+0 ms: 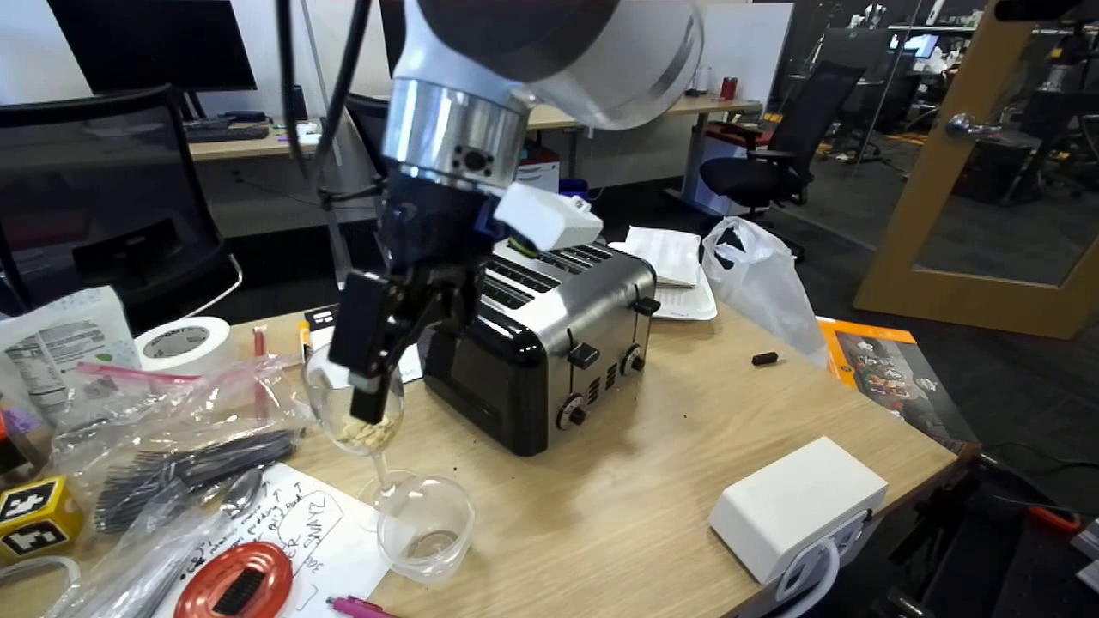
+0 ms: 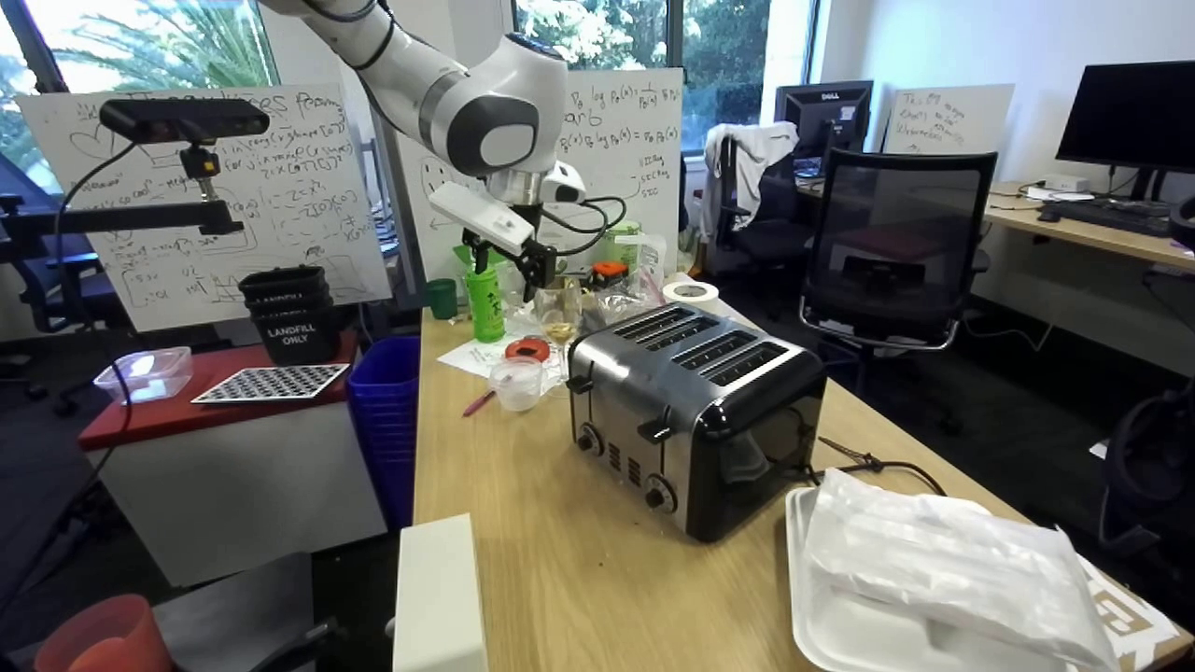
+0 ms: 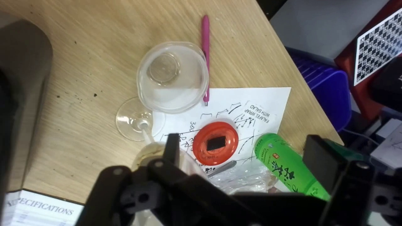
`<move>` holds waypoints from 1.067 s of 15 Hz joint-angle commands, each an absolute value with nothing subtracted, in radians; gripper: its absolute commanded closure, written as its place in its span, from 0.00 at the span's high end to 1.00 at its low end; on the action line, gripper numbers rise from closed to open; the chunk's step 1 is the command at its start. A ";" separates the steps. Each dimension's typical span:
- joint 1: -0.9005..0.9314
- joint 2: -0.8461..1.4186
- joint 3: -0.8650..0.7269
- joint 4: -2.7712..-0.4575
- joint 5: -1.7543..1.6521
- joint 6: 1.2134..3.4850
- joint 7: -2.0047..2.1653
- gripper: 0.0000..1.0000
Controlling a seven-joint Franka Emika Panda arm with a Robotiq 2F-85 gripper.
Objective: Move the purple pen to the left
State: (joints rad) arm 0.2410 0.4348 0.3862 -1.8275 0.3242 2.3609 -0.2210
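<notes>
The slim magenta-purple pen (image 3: 205, 37) lies flat on the table beside a clear plastic cup in the wrist view. One end rests on a white paper; the cup's rim hides a little of its middle. The pen (image 2: 479, 403) also shows beside the cup in an exterior view; in an exterior view only one end of the pen (image 1: 359, 608) shows at the bottom edge. My gripper (image 3: 246, 150) is open, with nothing between its fingers. It is above the table, apart from the pen. The gripper (image 2: 509, 271) also shows raised near a green bottle in an exterior view.
The clear cup (image 3: 172, 78) and a wine glass (image 3: 134, 121) stand close to the pen. A green bottle (image 3: 282, 166) and a red lid (image 3: 216, 143) are below my fingers. A toaster (image 1: 549, 343) stands beside the arm. The table edge (image 3: 289, 59) is near the pen.
</notes>
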 commanded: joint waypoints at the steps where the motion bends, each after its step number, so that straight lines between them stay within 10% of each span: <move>1: 0.149 0.301 0.395 -2.007 0.481 2.418 -0.285 1.00; 16: 0.129 -0.314 0.153 -2.617 0.331 2.601 -0.270 1.00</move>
State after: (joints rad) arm 0.0988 -0.2357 0.1922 -2.5499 0.4117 2.5926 -0.2881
